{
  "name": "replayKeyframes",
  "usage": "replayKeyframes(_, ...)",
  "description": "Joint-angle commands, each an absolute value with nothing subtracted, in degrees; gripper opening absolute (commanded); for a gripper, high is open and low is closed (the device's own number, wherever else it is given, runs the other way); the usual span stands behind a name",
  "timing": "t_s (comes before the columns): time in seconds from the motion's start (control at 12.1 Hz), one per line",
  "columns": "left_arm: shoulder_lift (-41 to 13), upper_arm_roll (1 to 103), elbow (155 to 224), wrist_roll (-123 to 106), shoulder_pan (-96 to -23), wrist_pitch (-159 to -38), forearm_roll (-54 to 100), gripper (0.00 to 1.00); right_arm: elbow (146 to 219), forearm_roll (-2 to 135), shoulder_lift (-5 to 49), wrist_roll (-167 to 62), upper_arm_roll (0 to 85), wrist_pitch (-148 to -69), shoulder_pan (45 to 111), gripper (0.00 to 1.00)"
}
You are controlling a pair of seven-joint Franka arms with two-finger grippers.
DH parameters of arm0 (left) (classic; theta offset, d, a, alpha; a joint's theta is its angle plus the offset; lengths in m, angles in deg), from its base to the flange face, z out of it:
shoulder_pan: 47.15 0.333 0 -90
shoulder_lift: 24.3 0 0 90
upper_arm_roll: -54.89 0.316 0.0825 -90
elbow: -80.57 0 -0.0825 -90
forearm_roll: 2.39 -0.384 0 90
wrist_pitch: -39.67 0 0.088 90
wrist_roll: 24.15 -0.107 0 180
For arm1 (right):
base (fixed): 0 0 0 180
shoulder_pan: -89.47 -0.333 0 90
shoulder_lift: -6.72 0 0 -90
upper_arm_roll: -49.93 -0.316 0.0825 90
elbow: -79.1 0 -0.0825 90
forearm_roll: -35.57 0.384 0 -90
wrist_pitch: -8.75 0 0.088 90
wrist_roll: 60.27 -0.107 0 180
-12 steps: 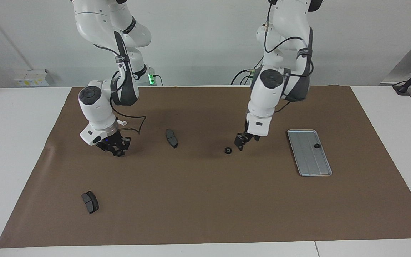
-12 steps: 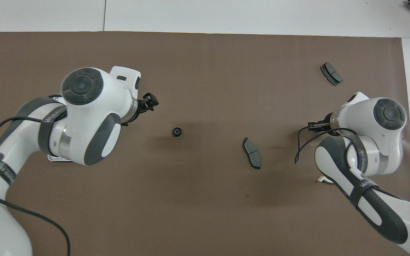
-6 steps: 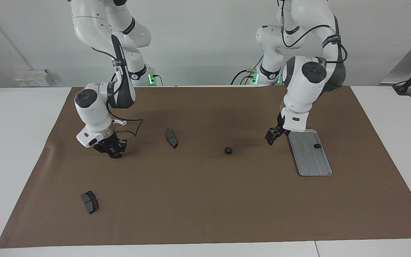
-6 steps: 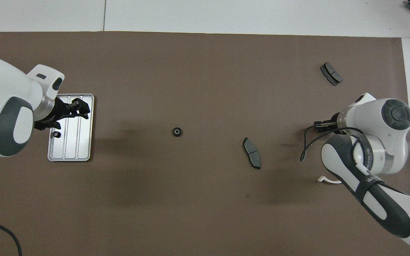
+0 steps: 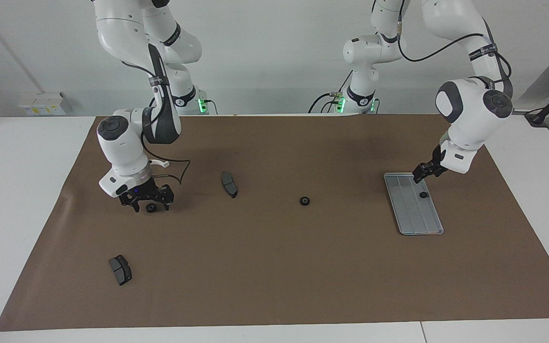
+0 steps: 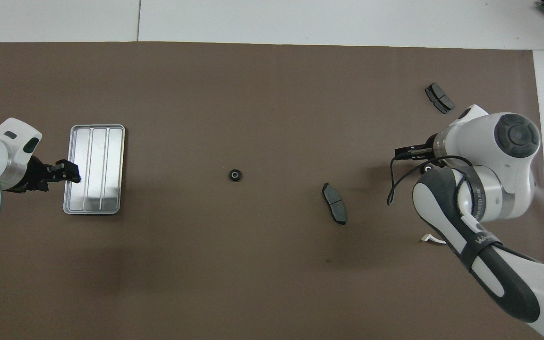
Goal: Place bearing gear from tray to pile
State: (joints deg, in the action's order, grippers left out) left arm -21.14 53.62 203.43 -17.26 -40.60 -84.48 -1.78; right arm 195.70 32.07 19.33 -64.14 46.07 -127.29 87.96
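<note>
Three gears | tray gear (image 5: pixel 423 195) not yet moved off tray (image 5: pixel 410 214), left gripper (image 5: pixel 418 177) above, grip cannot tell | mid-mat gear (image 5: pixel 305 201) | third gear (image 5: pixel 150 208) between released jaws of right gripper (image 5: pixel 151 204), facing-view 9 o'clock.

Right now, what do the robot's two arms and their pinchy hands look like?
Both arms are glossy white with rounded shells, dark grey joint covers and round dark grey caps at the wrists. Thin black cables loop along them, held by dark straps with white lettering. Each ends in a small black two-finger gripper: the left gripper and the right gripper, which shows a tiny blue light. Green lights glow at the bases.
</note>
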Motion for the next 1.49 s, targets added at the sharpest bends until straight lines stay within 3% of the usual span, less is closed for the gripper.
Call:
replayKeyframes(0.0,-22.63,52.96,208.52,-18.35,-39.95,-91.00,-1.51,0.75,191.52,33.02,19.72,-71.05,45.80,-124.23,82.29,1.00)
replayKeyframes(0.33,-19.56,52.96,209.33,-18.43,-39.86,-97.07,-1.51,0.71,181.35,33.02,23.31,-83.97,45.89,-117.83,71.39,1.00)
replayKeyframes(0.58,-17.88,53.05,209.41,-18.43,-39.77,-99.19,-1.51,0.69,176.85,32.93,26.74,-89.87,45.89,-117.46,65.85,1.00)
replayKeyframes(0.91,-17.00,53.05,211.52,-18.43,-39.33,-102.71,-1.60,0.65,163.59,31.70,37.98,-99.62,46.06,-112.98,58.03,1.00)
replayKeyframes(1.41,-16.74,52.96,212.05,-18.43,-39.33,-103.77,-1.51,0.51,159.26,27.13,43.54,-107.47,45.89,-114.03,52.65,1.00)
